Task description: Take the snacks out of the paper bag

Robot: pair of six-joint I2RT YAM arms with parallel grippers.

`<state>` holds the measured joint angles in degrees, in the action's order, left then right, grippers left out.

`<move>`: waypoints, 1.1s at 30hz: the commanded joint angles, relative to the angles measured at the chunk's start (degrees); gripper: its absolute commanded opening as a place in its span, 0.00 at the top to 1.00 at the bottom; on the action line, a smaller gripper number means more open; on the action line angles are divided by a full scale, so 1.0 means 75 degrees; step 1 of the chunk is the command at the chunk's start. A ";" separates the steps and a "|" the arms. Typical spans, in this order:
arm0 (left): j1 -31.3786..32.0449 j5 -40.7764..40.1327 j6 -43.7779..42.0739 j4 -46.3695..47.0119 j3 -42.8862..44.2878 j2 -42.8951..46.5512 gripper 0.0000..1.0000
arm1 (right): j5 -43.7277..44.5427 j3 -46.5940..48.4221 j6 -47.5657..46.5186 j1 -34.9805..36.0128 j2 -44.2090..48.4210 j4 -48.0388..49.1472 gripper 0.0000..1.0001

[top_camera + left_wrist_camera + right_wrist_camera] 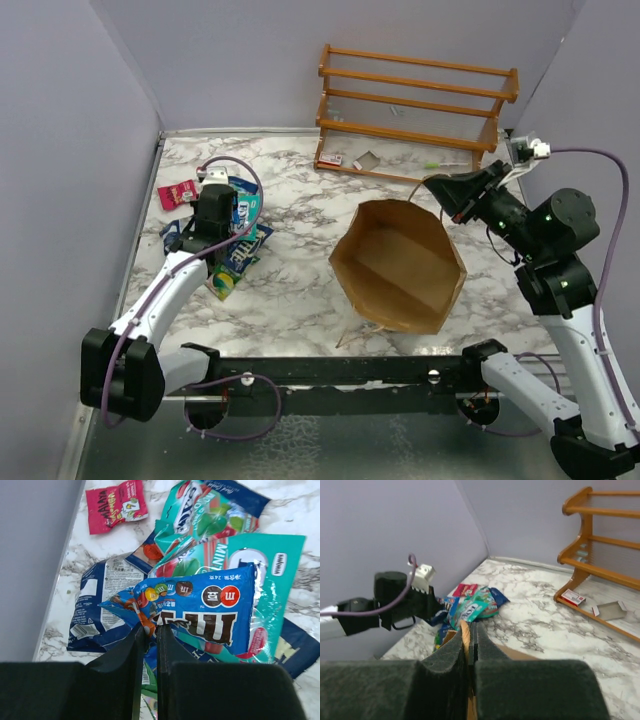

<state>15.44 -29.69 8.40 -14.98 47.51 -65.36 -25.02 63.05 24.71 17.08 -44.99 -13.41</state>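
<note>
Snacks (245, 215) lie heaped on the marble table (300, 190) at its far left, well apart from the paper bag (395, 265). The bag sits right of centre, its mouth gaping to the overhead view, with no packet showing inside. Such packets look light, limp and slick — the glossy faces would likely slide between fingers, so a crimped end seam or a corner is the better hold, and a soft pinch should be enough. The left gripper (151, 627) does just that: its jaws stand almost together, pinching the lower corner of the blue M&M's packet (210, 612) over the heap. The right gripper (468, 626) is pressed together on the bag's thin handle; the kraft paper seems stiff enough to keep its shape but would crease or tear under a hard tug. Count — one bag and at least six packets: the blue one, a small red packet (114, 505), a dark blue packet (92, 612), a crumpled teal packet (200, 520), a flat teal packet (277, 575) and a green-yellow packet (222, 283); overlaps may hide more
</note>
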 commanded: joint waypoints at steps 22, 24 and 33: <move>-0.0413 -0.0646 0.0337 0.0228 -0.0031 -0.1302 0.99 | 0.7986 -0.1139 -0.1032 -0.0004 0.0566 -0.0290 0.98; -0.0414 -0.0611 0.0376 0.0227 -0.0026 -0.1293 0.93 | 0.8029 -0.1171 -0.1105 -0.0004 0.0593 -0.0275 0.98; -0.0418 -0.0003 0.0436 0.0147 0.0207 -0.0783 0.50 | 0.7228 -0.1177 -0.1137 -0.0004 0.0617 -0.0328 0.97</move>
<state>12.71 -32.42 10.83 -14.24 47.03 -74.56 31.86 52.80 17.21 17.15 -40.69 -15.46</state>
